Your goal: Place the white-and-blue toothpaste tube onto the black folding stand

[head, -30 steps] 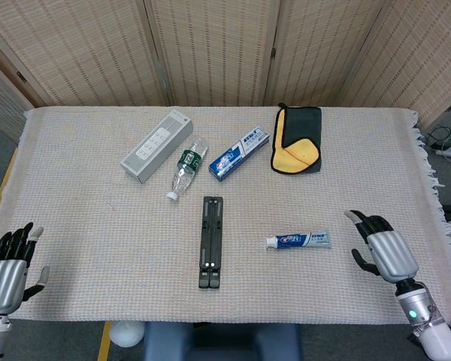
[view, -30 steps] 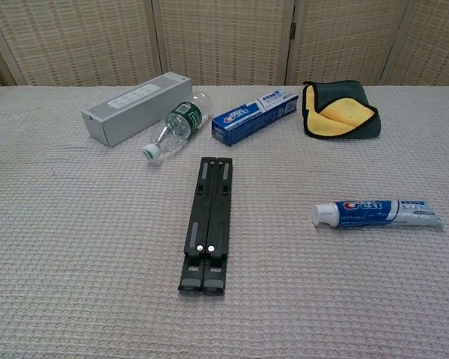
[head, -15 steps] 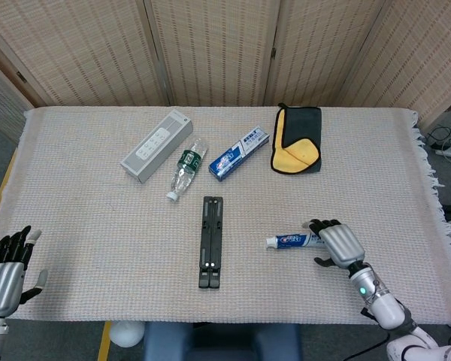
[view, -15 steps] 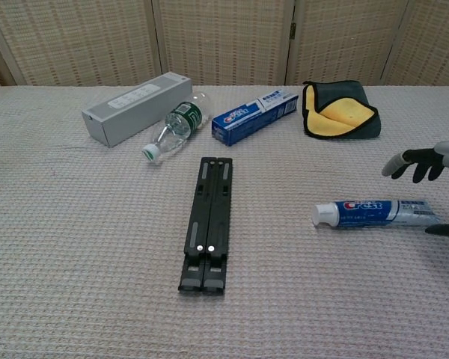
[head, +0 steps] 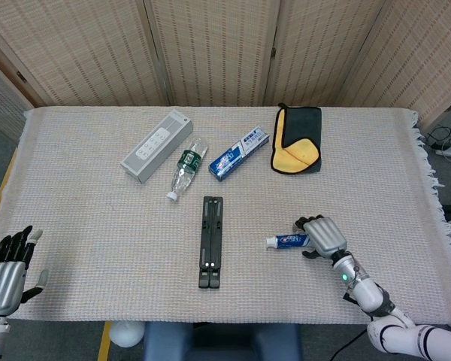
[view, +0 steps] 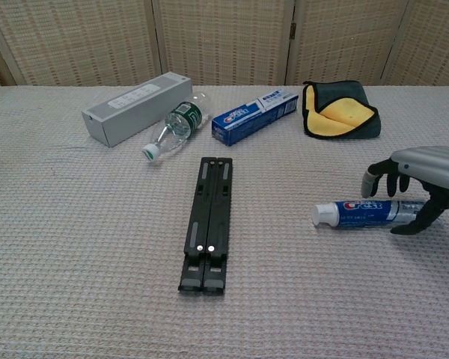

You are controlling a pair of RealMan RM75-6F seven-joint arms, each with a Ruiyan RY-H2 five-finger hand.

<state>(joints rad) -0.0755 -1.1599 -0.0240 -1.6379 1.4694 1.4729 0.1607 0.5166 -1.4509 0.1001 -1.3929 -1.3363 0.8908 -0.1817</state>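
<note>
Leftmost, my left hand (head: 6,272) sat over the near-left corner of the beige woven tablecloth (head: 83,226), fingers spread, holding nothing; only the head view showed it. Next, far-left-centre, lay the grey rectangular box, and just beside it the clear plastic bottle with green label (head: 187,168) (view: 175,128), on its side with its cap toward me. Right of that lay the blue-and-white toothpaste carton (head: 239,153) (view: 254,114). At centre, nearer me, the black folding stand (head: 211,241) (view: 207,222) lay flat and folded, running front to back. Behind, right of the carton, was the folded yellow-and-dark-grey cloth (head: 298,140) (view: 340,109). The white-and-blue toothpaste tube (head: 287,241) (view: 363,212) lay on the tablecloth right of the stand, apart from it, cap pointing at the stand. My right hand (head: 322,235) (view: 423,183) arched over the tube's tail end, fingers (view: 372,178) spread, thumb near the tube's near side; whether it actually touched, I could not tell.
</note>
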